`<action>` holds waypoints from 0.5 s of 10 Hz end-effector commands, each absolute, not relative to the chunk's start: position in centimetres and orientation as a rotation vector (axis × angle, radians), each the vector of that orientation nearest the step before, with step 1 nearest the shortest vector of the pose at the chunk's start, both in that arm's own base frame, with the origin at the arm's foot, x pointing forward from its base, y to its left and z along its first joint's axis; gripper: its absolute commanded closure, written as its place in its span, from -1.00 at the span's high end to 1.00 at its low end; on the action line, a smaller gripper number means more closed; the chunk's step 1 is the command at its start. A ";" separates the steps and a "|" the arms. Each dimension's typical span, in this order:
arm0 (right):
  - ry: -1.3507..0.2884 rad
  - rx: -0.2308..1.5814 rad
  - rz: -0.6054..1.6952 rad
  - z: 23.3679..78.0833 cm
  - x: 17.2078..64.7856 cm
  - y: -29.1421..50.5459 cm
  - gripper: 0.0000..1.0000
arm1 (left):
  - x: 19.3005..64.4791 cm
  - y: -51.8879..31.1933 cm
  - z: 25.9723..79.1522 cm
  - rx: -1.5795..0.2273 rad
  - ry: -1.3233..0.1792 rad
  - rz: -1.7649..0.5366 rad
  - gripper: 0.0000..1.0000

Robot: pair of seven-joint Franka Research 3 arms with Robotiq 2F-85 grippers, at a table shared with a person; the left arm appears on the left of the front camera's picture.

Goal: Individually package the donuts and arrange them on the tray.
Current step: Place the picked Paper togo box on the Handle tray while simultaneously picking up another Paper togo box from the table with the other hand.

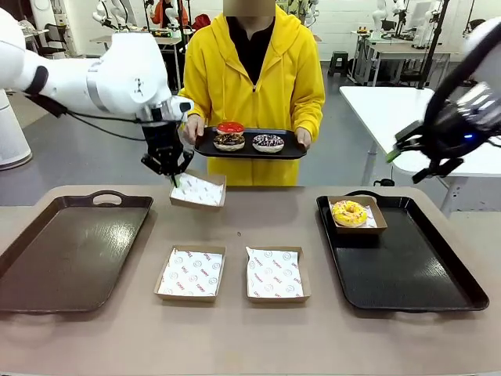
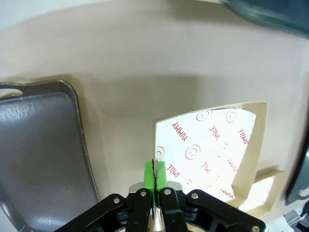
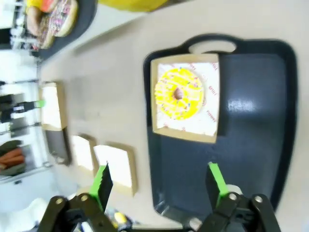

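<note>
Front view: left end effector on box

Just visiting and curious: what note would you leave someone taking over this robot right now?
Left gripper: shut on the edge of the far cardboard box.
Right gripper: open, above the right tray.
Done: yellow-iced donut boxed on that tray.
Left: red-iced donut, crumb-topped donut and sprinkled donut sit on the person's tray; two front boxes lined, unfilled.
</note>
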State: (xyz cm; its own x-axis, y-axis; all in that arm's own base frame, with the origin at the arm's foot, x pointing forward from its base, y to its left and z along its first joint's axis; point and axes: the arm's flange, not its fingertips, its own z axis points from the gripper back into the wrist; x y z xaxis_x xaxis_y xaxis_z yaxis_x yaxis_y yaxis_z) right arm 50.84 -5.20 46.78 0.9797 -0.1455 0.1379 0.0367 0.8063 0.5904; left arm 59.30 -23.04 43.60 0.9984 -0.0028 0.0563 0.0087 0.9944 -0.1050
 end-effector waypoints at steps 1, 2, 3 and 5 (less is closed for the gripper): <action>-0.258 0.770 -0.100 46.3 46.1 -9.4 1.00 | 60.1 -23.4 45.4 -0.130 -0.061 -0.020 -1.00; -0.292 0.819 -0.118 46.3 43.9 -11.2 1.00 | 60.4 -23.7 46.5 -0.121 -0.065 -0.014 -1.00; -0.321 0.872 -0.119 46.2 41.6 -12.7 1.00 | 60.8 -24.1 47.4 -0.116 -0.068 -0.017 -1.00; -0.348 0.980 -0.117 45.1 38.2 -15.4 1.00 | 61.5 -25.0 48.4 -0.086 -0.065 -0.013 -1.00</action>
State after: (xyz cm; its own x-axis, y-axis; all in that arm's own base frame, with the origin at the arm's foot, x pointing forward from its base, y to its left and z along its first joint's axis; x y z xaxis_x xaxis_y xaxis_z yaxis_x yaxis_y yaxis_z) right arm 39.21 -15.24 45.94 0.9408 -0.2588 0.2189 -0.0190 0.6045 0.7964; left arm 60.44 -24.29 48.07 0.9968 -0.0192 0.0774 0.0280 0.9931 -0.1139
